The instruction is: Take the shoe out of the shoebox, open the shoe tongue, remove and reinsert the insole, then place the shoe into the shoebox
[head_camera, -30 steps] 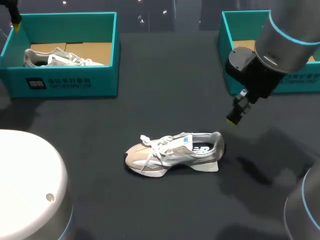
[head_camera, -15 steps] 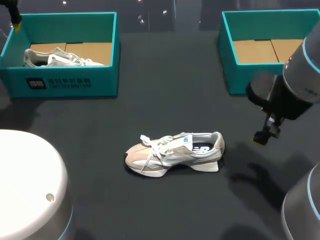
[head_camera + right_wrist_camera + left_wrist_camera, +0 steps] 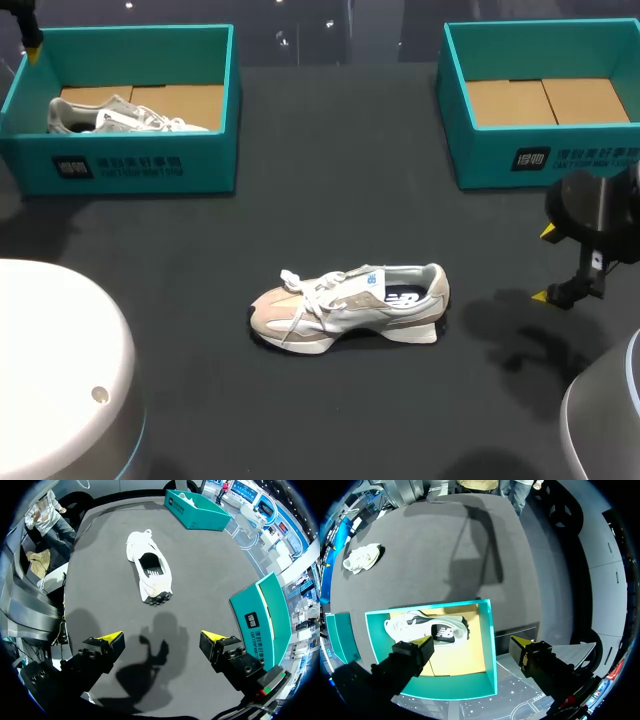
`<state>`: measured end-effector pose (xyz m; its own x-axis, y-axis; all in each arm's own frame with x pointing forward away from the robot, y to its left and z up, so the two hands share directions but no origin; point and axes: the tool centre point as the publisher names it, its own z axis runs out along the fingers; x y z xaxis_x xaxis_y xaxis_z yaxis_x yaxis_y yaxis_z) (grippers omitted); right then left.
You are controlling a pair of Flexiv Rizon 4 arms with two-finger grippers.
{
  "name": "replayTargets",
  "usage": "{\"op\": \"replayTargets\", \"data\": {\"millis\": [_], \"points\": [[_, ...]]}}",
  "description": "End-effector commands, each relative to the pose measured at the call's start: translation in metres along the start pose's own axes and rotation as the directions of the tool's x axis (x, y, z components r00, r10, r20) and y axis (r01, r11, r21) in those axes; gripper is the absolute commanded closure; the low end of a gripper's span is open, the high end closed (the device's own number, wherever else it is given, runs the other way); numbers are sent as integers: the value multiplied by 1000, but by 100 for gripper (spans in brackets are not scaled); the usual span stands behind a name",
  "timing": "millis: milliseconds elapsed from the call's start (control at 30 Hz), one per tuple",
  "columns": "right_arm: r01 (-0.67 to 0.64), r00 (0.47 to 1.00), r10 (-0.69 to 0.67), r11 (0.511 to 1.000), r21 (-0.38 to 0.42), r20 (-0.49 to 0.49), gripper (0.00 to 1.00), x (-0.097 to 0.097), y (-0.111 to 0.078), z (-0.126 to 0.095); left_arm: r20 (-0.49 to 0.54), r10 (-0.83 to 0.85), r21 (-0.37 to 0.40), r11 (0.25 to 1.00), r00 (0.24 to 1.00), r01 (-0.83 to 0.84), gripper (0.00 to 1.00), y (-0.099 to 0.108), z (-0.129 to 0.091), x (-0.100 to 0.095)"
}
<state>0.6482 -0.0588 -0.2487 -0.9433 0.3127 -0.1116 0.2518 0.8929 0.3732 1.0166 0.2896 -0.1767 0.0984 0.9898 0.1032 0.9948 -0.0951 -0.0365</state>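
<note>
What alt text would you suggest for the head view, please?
A grey-and-white sneaker lies alone mid-table. Behind it, the left teal shoebox holds another pale sneaker; the right teal shoebox holds no shoe. The right gripper, open, hangs right of the sneaker.

Left gripper (image 3: 471,641), right gripper (image 3: 161,637): black blocky fingers, yellow wedge tips. Left arm (image 3: 55,360): rounded white shell, blue ring.

This looks like an exhibition hall booth to me: a dark grey matte tabletop (image 3: 340,170) staged with one open teal cardboard shoebox (image 3: 130,168) at my left, a matching teal shoebox (image 3: 520,160) at my right, my grey metal right arm (image 3: 600,212) alongside.
</note>
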Motion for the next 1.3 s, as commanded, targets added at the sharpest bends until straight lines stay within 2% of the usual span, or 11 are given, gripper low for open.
{"op": "replayTargets", "data": {"millis": [33,233,433,733,1300], "points": [[17,1000,-16,893,-449,6,0,6,-11,3,-1,1,2,1000,1000,-1,0,1,0,0],[50,999,-54,860,-508,7,0,6,-18,8,-1,1,2,1000,1000,-1,0,1,0,0],[24,998,-50,824,-566,-31,0,2,-29,21,-1,1,2,1000,1000,-1,0,1,0,0],[-1,999,-28,729,-684,-32,0,0,-47,42,-1,1,2,1000,1000,-1,0,1,0,0],[-42,997,-17,657,-753,-70,0,-4,-59,73,-1,1,2,1000,1000,-1,0,1,0,0]]}}
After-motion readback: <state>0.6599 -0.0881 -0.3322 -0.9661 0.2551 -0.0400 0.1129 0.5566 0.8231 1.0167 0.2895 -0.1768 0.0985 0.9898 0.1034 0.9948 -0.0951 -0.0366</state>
